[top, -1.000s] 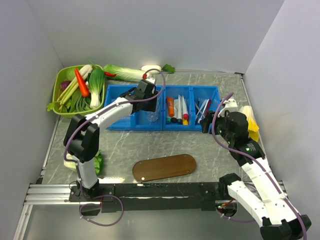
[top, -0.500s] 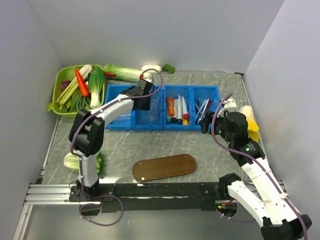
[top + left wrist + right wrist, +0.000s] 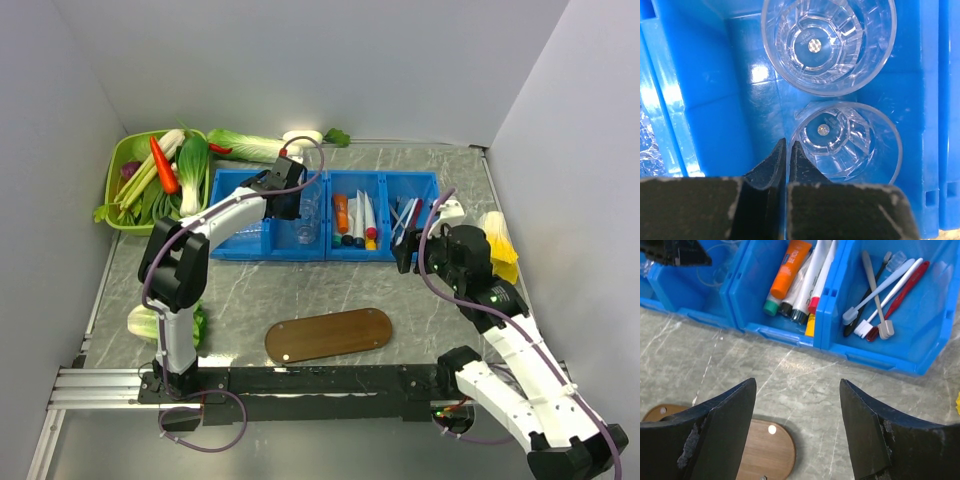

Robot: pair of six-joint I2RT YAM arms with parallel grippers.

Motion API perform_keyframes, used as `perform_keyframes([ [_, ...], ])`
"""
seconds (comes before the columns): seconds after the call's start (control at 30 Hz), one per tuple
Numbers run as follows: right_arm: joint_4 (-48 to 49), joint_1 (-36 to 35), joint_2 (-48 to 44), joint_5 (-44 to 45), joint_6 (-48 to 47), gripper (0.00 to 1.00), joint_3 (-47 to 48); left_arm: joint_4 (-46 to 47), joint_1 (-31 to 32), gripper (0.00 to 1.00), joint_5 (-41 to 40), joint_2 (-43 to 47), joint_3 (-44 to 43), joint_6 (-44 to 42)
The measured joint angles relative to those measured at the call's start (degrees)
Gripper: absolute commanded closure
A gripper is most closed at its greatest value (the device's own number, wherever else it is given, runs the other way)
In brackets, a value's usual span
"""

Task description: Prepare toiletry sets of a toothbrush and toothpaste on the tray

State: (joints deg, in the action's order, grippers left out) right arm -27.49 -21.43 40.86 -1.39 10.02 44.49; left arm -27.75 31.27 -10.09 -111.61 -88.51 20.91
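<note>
Now the left gripper (image 3: 788, 145) is shut: 1 second ago its jaws stood apart over the left blue bin (image 3: 700, 100), beyond the left end of the tray (image 3: 330, 335). Since then they have come together right at the rim of the nearer of 2 clear cups (image 3: 845, 140). Cannot tell if the cup wall is nipped between them or they met on nothing; the gap is hairline. Meanwhile the right gripper (image 3: 797, 385) has drifted a little toward the tray, jaws wide apart, nothing in them, hanging over bare counter (image 3: 765, 372) just beyond the tray's far edge. No change to the toothpaste (image 3: 807, 282): white tubes lying in the middle bin (image 3: 775, 330) straight beyond the tray, next to an orange tube (image 3: 787, 267). The toothbrushes (image 3: 880, 291) lie in the right bin (image 3: 880, 360), beyond the tray's right end. Tray itself is bare, so 0 sets started. Judgement: the left closure is at a cup, not a set item, so it does not advance the task; the right gripper looks better placed for the 1st pick.
</note>
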Motion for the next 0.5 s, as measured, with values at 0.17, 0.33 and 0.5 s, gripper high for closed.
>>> perform_keyframes([
  [0.17,-2.56,-2.05,0.90,-0.13,-0.85,0.26,2.58,-0.79,-0.09,0.99,1.18,1.81,0.22,-0.02],
  [0.33,-3.13,-4.85,0.98,-3.30,-0.68,0.30,4.04,-0.66,-0.07,0.99,2.01,10.05,4.04,0.00],
  [0.5,-3.19,-9.73,1.86,-9.64,1.53,0.31,3.15,0.02,-0.07,0.99,2.51,21.64,9.49,0.09],
])
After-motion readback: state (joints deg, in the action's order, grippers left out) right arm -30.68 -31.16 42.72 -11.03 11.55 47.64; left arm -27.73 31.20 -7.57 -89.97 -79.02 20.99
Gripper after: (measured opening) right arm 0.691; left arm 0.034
